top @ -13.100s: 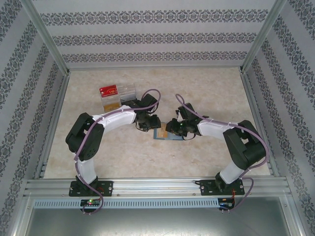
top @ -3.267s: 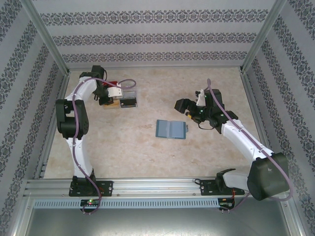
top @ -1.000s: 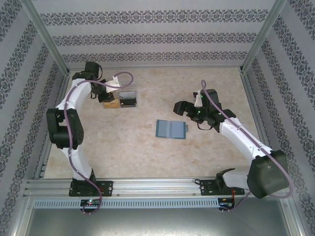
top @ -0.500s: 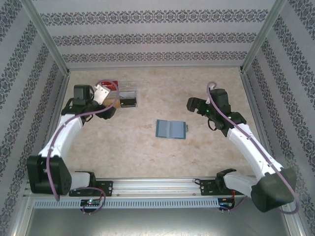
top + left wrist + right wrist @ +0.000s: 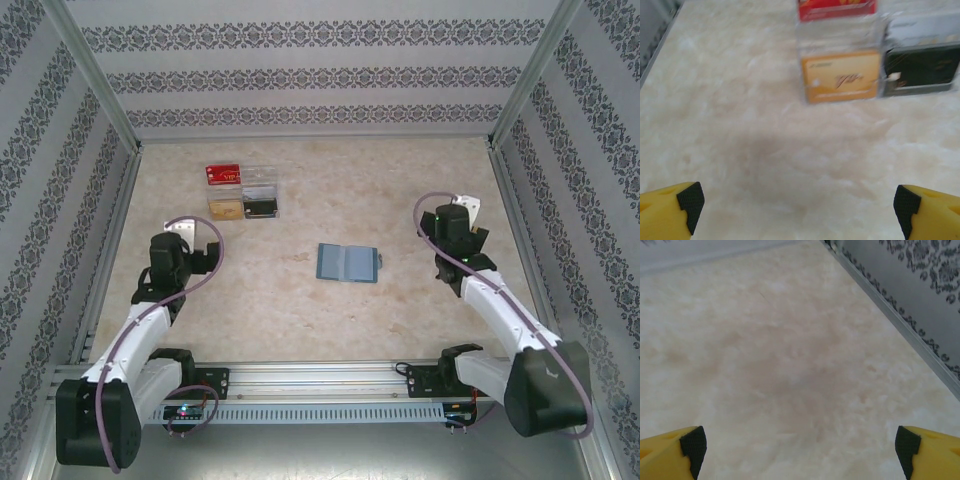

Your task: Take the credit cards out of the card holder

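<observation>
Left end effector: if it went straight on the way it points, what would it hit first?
The left end effector would probably meet the clear tray at the gold card; only bare table lies between. If it tilts downward, the table comes first; depth is unclear.

Left wrist view: top edge crops the red card point(image 5: 837, 9) at twelve o'clock, right edge the black card point(image 5: 921, 71) at two; lettering on the gold credit card point(image 5: 842, 76) blurs. Overhead, slots of the card holder point(image 5: 347, 263) are unreadably small.
</observation>
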### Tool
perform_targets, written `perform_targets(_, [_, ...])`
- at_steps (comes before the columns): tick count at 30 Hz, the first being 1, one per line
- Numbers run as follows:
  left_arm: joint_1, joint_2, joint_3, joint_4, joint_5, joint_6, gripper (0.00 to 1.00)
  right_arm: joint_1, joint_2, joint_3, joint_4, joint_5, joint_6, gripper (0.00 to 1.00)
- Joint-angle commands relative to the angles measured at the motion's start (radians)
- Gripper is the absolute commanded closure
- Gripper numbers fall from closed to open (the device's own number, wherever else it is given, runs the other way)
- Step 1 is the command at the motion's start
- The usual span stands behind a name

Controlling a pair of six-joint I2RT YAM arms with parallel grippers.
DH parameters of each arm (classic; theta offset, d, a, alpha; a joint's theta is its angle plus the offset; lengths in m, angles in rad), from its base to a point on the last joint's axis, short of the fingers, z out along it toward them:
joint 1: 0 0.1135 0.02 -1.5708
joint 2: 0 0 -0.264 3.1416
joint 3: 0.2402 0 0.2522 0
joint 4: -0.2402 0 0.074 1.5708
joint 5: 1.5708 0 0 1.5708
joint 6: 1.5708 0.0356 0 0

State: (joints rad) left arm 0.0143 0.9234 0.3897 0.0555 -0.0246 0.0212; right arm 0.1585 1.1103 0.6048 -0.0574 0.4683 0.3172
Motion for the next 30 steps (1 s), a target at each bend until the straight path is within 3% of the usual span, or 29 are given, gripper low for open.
perform_targets(1, [0.022, 0.017, -0.015, 0.173, -0.088, -0.115, 0.01, -0.009, 0.048, -0.065, 0.259, 0.067, -0.124, 0.02])
perform_targets(6, [0.035, 0.107, -0.026, 0.281, -0.077, -0.147, 0.01, -0.010, 0.133, -0.204, 0.588, 0.025, -0.236, 0.02])
perform_targets(13, [0.037, 0.266, -0.049, 0.532, 0.030, -0.071, 0.01, -0.043, 0.244, -0.212, 0.798, -0.146, -0.306, 0.02])
perform_targets(17, [0.039, 0.358, -0.042, 0.639, 0.078, -0.041, 0.01, -0.085, 0.302, -0.206, 0.842, -0.285, -0.309, 0.02])
perform_targets(22, [0.041, 0.480, -0.090, 0.859, 0.161, -0.045, 0.01, -0.105, 0.368, -0.238, 0.951, -0.339, -0.301, 0.02])
perform_targets(30, [0.038, 0.593, -0.045, 0.865, 0.158, -0.042, 0.01, -0.107, 0.391, -0.226, 0.952, -0.350, -0.303, 0.02])
